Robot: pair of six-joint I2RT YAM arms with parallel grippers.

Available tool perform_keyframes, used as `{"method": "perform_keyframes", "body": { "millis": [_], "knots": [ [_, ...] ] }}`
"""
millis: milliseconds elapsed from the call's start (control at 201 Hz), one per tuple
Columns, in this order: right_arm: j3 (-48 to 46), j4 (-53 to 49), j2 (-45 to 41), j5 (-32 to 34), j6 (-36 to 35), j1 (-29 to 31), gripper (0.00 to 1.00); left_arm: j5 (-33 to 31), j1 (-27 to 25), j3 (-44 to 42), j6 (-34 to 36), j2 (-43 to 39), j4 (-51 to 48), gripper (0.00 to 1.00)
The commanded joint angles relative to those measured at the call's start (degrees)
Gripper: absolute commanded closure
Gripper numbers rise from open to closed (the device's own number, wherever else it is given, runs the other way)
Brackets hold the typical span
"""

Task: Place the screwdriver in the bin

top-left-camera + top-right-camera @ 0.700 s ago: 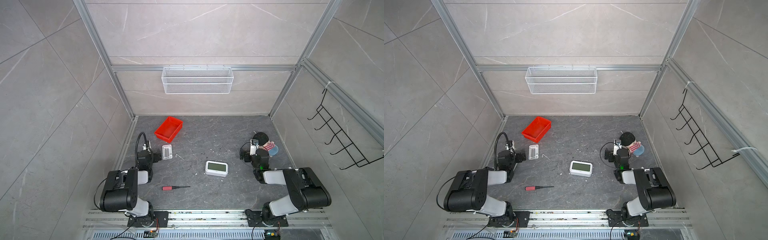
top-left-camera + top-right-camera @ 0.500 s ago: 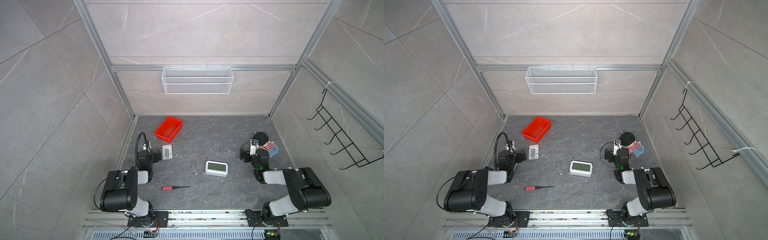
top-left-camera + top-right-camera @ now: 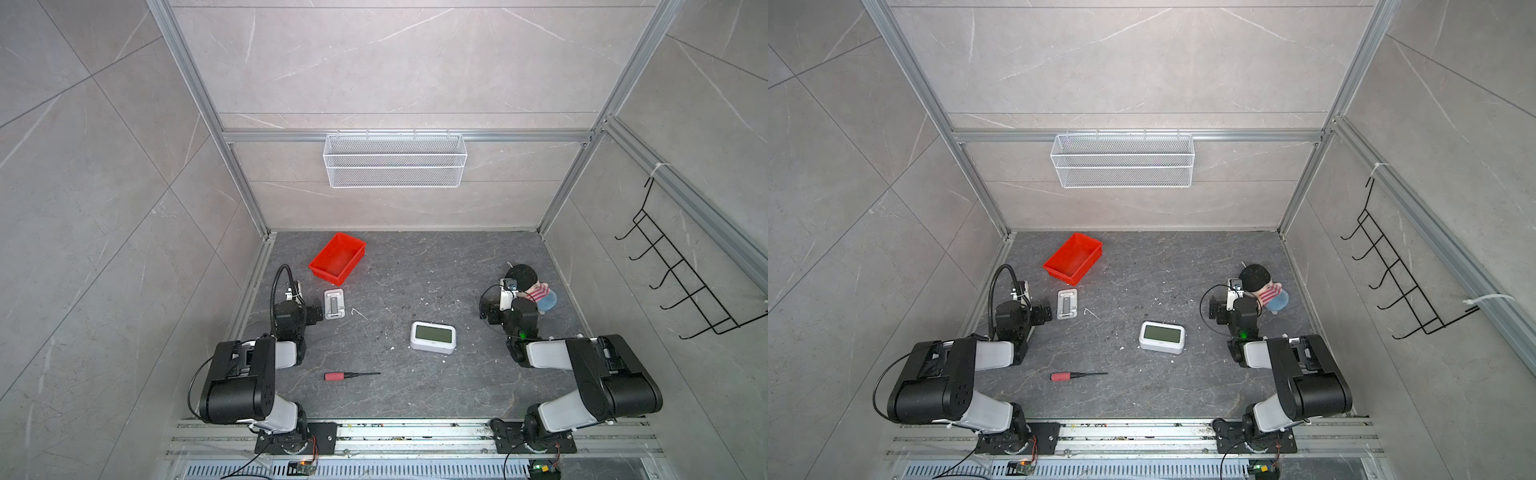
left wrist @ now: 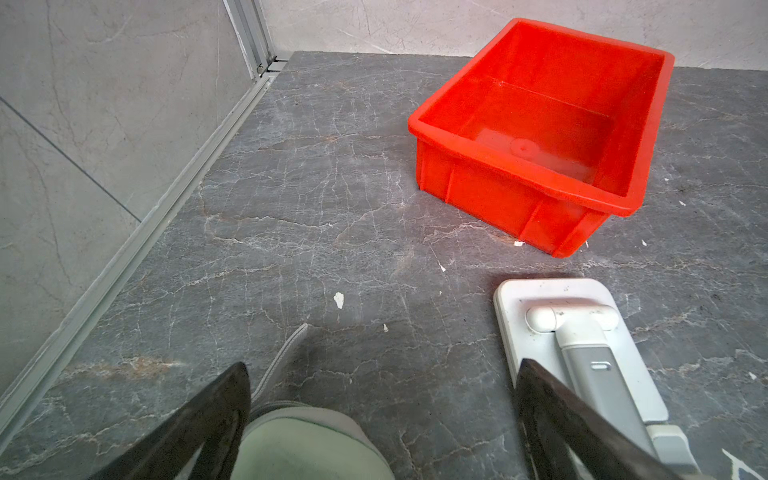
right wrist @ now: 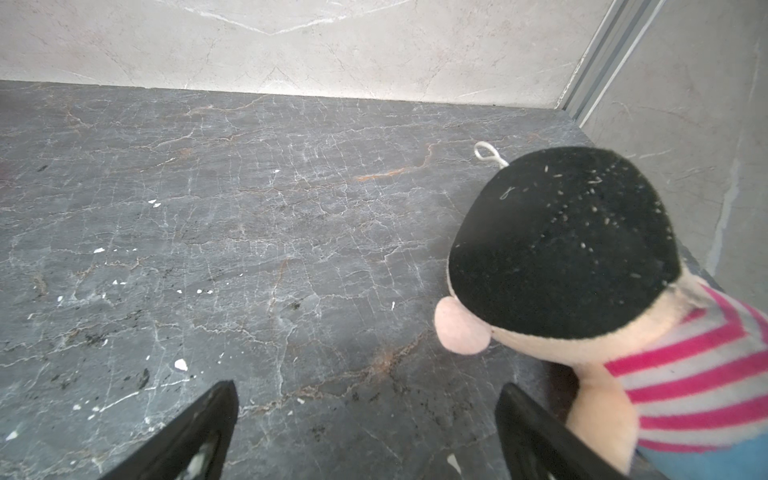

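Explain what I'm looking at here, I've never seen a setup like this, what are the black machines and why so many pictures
These are two robot arms bolted to a rail at the near edge of a grey table. Both top views look down from overhead; the remaining two pictures come from cameras on each arm's wrist. The left pincer and right pincer are both open and hold nothing. On the table lie a small red-handled screwdriver, an empty red bin, a white digital clock, a flat white stand and a plush doll. A white wire basket and black hooks hang on the walls.
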Motion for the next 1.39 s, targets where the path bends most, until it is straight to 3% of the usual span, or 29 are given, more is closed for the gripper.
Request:
{"method": "perform_keyframes", "body": {
  "millis": [0, 463, 796, 995, 1244, 1389],
  "knots": [
    [1.14, 1.26, 0.12, -0.54, 0.89, 0.23, 0.01, 0.8, 0.07, 0.7, -0.78, 0.07, 1.61, 0.0],
    [0.39, 1.85, -0.94, -3.21, -0.2, 0.28, 0.01, 0.29, -0.47, 0.44, -0.11, -1.16, 1.36, 0.0],
    [-1.65, -6.87, -14.85, -7.87, -3.47, 0.25, 0.01, 5.78, -1.66, 1.39, 5.31, -16.49, -14.22, 0.0],
    [-0.47, -15.92, -23.58, -12.35, -6.22, 0.33, 0.01, 16.17, -2.08, 4.67, 15.01, -26.09, -27.96, 0.0],
    [6.05, -34.14, -31.75, -18.52, -8.64, 2.1, 0.01, 36.24, -2.58, 10.13, 29.56, -34.13, -50.31, 0.0],
    [10.97, -44.44, -34.1, -21.26, -13.65, 6.0, 0.01, 38.81, -3.71, 12.3, 31.99, -37.16, -58.53, 0.0]
  ]
}}
